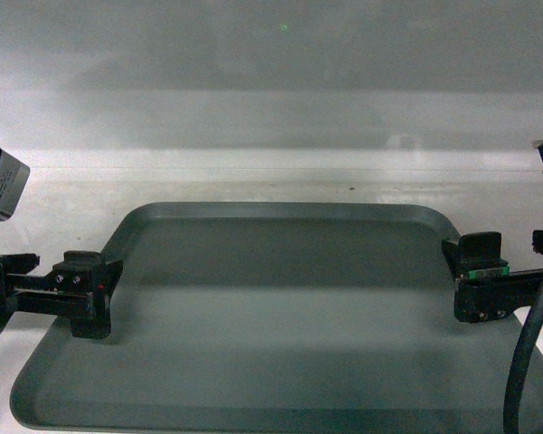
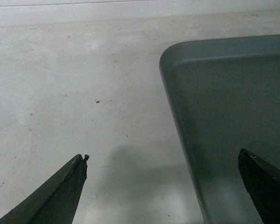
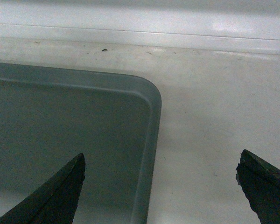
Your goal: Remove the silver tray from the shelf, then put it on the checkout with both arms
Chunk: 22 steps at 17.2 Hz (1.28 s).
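Shows a large grey-green tray on a white shelf board (image 1: 253, 185), flat, scuffed and faintly stained. Meets a white back panel (image 1: 271, 54) along a straight seam at the far edge. Lies under soft, diffuse light, brightest in a pale band (image 1: 253, 163) along the far edge and greyer higher up the panel. Carries a tiny green glint (image 1: 283, 27) near the top of the panel. Bears a small dark speck (image 2: 98, 101) towards the left end, a soft grey shadow (image 2: 130, 168) nearby, and another fleck (image 3: 104, 49) beside the seam towards the right end.
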{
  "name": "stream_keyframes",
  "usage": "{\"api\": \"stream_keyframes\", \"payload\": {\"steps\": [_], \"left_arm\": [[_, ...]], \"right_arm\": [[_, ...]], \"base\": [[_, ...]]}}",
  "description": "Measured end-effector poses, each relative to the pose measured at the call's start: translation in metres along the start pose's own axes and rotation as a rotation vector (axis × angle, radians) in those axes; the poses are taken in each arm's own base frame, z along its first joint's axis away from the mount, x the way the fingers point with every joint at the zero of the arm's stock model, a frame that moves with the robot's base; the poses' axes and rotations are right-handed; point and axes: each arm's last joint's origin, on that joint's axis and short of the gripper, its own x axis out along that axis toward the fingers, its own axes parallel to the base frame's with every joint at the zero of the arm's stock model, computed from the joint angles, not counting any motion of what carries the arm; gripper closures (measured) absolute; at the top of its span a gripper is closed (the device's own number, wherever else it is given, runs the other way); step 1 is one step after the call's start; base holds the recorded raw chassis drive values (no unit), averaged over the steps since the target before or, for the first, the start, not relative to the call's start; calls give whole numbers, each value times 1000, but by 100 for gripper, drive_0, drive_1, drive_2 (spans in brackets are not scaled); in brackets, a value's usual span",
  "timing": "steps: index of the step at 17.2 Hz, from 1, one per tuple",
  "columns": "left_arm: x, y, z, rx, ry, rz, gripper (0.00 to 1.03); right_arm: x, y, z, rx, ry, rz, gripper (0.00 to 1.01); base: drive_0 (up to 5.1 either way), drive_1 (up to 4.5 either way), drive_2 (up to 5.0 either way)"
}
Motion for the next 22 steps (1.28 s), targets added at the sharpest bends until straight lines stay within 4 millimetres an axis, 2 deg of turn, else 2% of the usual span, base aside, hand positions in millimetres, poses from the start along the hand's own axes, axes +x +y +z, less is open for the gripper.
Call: {"api": "stream_keyframes", "payload": {"steps": [5, 14, 22], "left_arm": [[6, -2, -2, 17, 12, 0, 5], [10, -6, -7, -2, 46, -17, 5], [12, -8, -9, -13, 48, -18, 5]], "right_arm": [[13, 0, 7, 35, 43, -14, 3], [21, 3, -7, 41, 138, -49, 3], [24, 4, -11, 91, 142, -61, 4]], "base": [[0, 0, 0], [0, 0, 0], [0, 0, 0]]}}
